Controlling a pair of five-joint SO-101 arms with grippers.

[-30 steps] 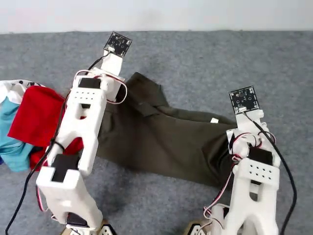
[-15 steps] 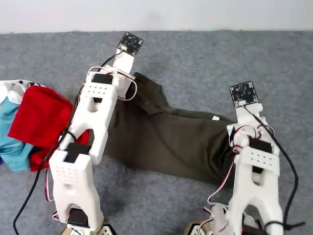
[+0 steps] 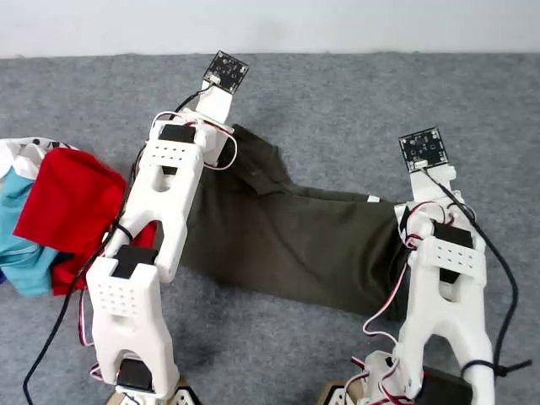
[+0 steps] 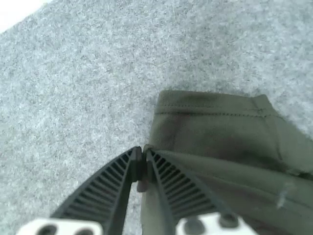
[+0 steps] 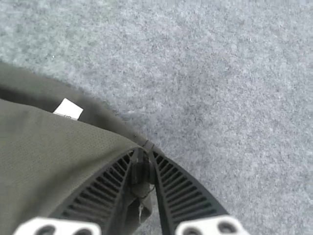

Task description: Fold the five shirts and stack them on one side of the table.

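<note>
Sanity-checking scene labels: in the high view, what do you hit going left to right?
teal shirt → red shirt → left arm → olive shirt → right arm

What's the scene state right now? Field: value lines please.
shirt in work: olive shirt, lying across mid-table
left end effector: shut on the olive shirt's edge
right end effector: shut on the olive shirt's opposite edge
waiting pile: red shirt on top of teal shirt, bunched at the left arm's side
surface: grey felt table cover
</note>
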